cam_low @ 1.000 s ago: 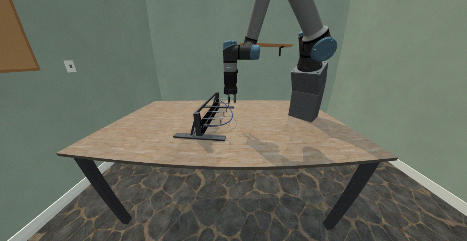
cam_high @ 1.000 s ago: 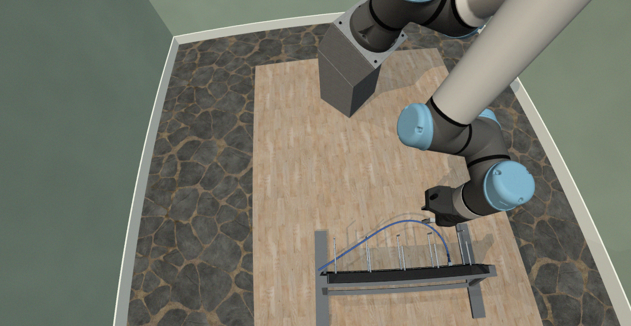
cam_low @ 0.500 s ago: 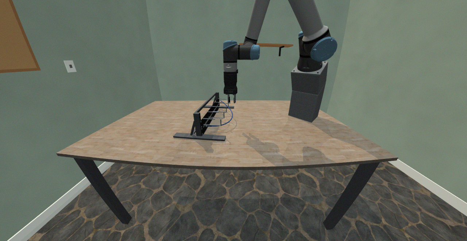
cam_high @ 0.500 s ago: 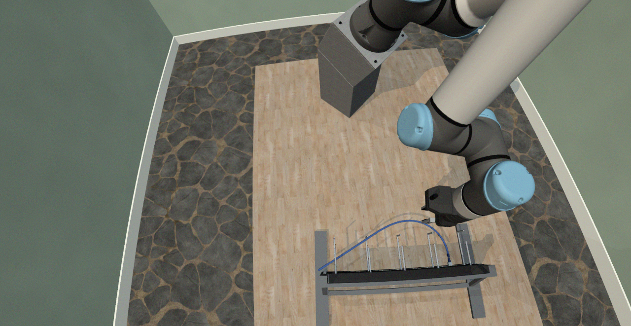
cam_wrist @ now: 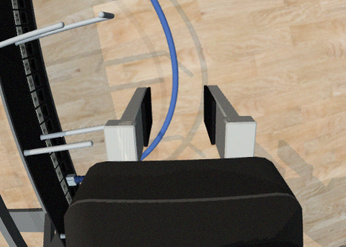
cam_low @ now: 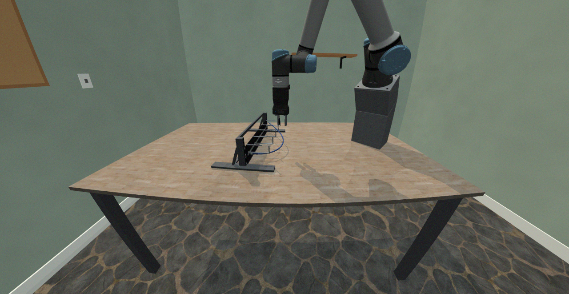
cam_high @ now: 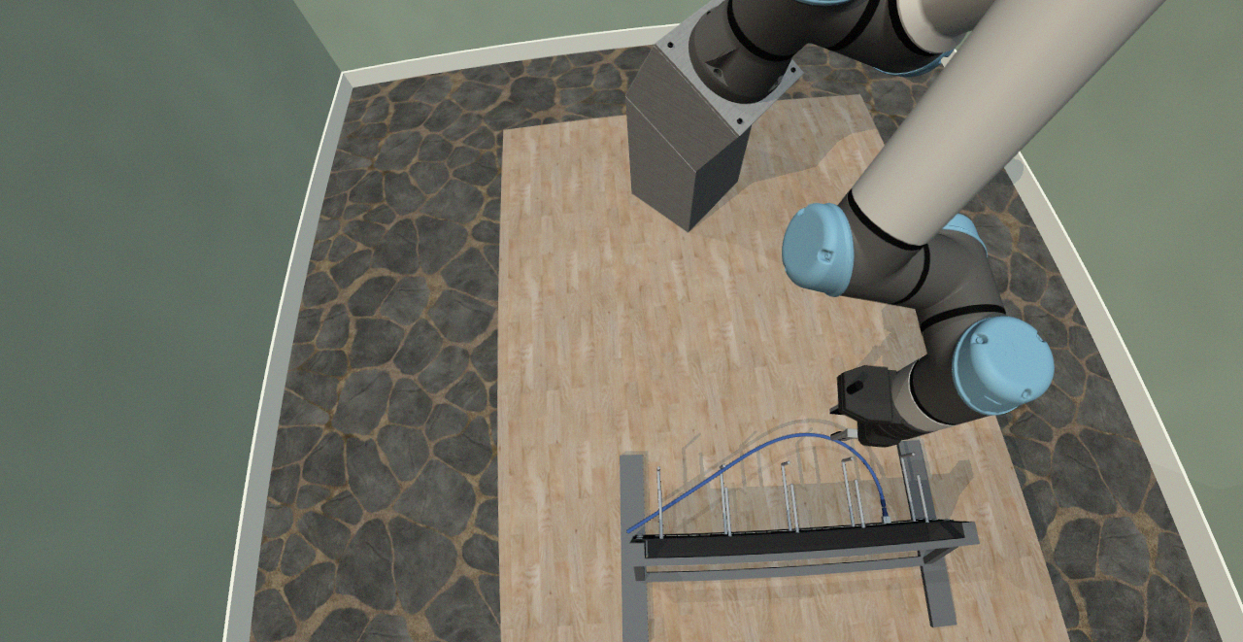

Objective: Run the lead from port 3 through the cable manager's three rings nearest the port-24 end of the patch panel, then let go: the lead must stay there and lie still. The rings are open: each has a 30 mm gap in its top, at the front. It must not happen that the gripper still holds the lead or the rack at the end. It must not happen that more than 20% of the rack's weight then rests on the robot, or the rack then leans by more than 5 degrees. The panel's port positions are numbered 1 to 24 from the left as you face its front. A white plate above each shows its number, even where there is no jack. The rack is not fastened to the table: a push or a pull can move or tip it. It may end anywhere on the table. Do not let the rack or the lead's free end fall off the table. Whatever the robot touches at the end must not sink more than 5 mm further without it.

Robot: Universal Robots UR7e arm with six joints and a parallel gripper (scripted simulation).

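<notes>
The rack with its black patch panel [cam_high: 808, 541] [cam_low: 248, 145] [cam_wrist: 19, 103] stands on the wooden table [cam_high: 590, 308] [cam_low: 178, 164]. Thin metal rings [cam_high: 787, 494] [cam_wrist: 63, 27] stick out from its front. The blue lead [cam_high: 782, 440] [cam_low: 280, 142] [cam_wrist: 174, 65] is plugged in near the rack's right end in the top view. It arcs out in front of the rings and crosses the ring rods toward the left end, where its free end [cam_high: 631, 528] lies. My gripper [cam_high: 845, 436] [cam_low: 281, 122] [cam_wrist: 177, 104] is open. The lead runs between its fingers, nearer the left one, and is not clamped.
The robot's grey pedestal [cam_high: 687, 159] [cam_low: 374, 121] stands at the far side of the table. The rack's flat grey feet [cam_high: 634, 568] [cam_low: 242, 167] reach out on both sides. In the top view the table runs on well past the rack, out of view.
</notes>
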